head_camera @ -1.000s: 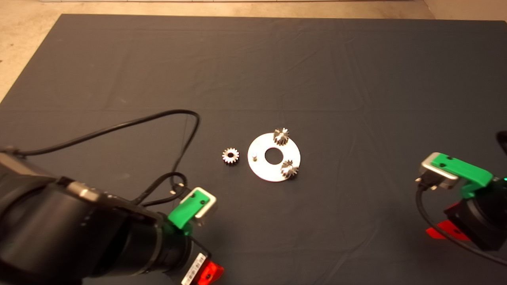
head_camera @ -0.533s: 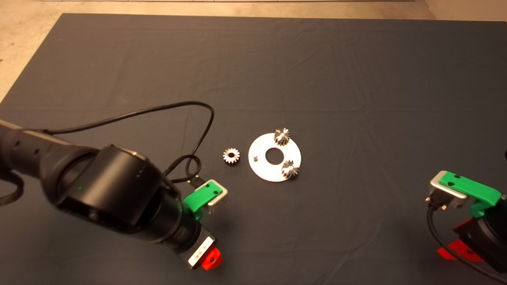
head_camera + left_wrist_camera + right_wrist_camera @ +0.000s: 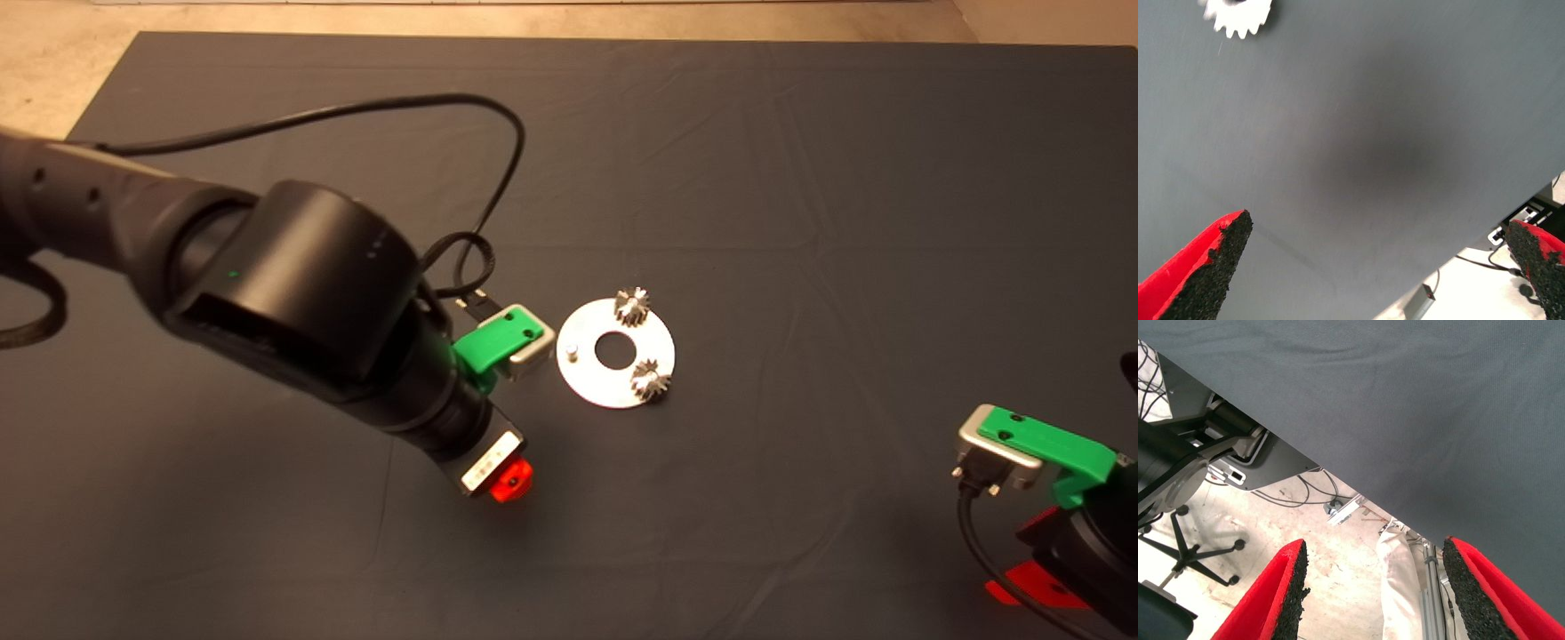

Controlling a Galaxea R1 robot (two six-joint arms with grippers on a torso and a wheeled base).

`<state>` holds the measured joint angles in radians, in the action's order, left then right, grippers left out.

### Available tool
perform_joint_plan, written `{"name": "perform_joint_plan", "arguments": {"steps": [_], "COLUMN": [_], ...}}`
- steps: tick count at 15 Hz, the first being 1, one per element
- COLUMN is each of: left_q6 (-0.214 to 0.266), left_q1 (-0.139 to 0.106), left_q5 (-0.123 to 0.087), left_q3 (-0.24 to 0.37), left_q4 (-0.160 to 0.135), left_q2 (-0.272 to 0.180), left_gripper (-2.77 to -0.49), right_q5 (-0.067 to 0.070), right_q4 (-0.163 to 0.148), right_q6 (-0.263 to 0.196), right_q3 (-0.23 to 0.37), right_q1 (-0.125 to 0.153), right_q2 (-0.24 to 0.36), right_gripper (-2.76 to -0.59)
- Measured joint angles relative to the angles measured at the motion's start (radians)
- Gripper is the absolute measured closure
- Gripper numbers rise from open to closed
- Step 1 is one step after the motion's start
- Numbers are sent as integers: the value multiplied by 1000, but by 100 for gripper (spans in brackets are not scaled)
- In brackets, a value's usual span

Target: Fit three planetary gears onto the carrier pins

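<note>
I see the carrier disc (image 3: 615, 352) lying flat near the middle of the dark mat (image 3: 800, 178), its central hole facing straight up. Two planetary gears already sit on pins, axes vertical: one (image 3: 631, 307) at the disc's far edge, one (image 3: 650, 380) at its near right edge. The third carrier pin (image 3: 573, 350) stands bare and upright on the disc's left side.

My left gripper (image 3: 1371, 267) hangs over the mat just left of the disc, fingers spread wide with nothing between them; the black pad of one finger (image 3: 1211, 273) shows clearly in the wrist view. The loose third gear (image 3: 1238, 15) lies flat on the mat ahead of those fingers, teeth outward, partly cut off by the frame edge. From the head camera the left arm's wrist camera mount (image 3: 502, 340) covers that gear, and it sits right beside the disc's rim. A black cable (image 3: 391, 107) loops above the arm.

My right gripper (image 3: 1371, 593) waits at the lower right of the surface, fingers apart, looking past the mat's edge at floor and a chair base (image 3: 1188, 553).
</note>
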<state>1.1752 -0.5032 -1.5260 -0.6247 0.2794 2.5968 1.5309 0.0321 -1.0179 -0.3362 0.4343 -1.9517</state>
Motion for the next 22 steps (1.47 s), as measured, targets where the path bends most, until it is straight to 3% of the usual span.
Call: {"name": "perform_joint_plan", "arguments": {"steps": [4, 7, 11, 14, 18, 22], "left_q6": [-39, -110, -209, -262, -300, -321], "left_q1": [-15, -15, 19, 24, 49, 55], "left_q5": [-1, -1, 0, 0, 0, 0], "left_q3": [-43, -115, -263, -339, -378, -390], "left_q4": [1, 12, 23, 28, 35, 43], "left_q2": [32, 60, 150, 183, 194, 196], "left_gripper": [-277, -277, -277, -277, -277, -277], "right_q5": [-1, 0, -1, 1, 0, 0], "right_q4": [0, -1, -1, -1, -2, -2], "right_q6": [3, 4, 4, 7, 23, 43], "right_q3": [0, 0, 1, 1, 1, 1], "right_q1": [-3, -3, -5, -10, -11, -11], "right_q2": [-23, -27, -25, -17, -5, 22], "right_gripper": [-147, -147, -147, -147, -147, -147]}}
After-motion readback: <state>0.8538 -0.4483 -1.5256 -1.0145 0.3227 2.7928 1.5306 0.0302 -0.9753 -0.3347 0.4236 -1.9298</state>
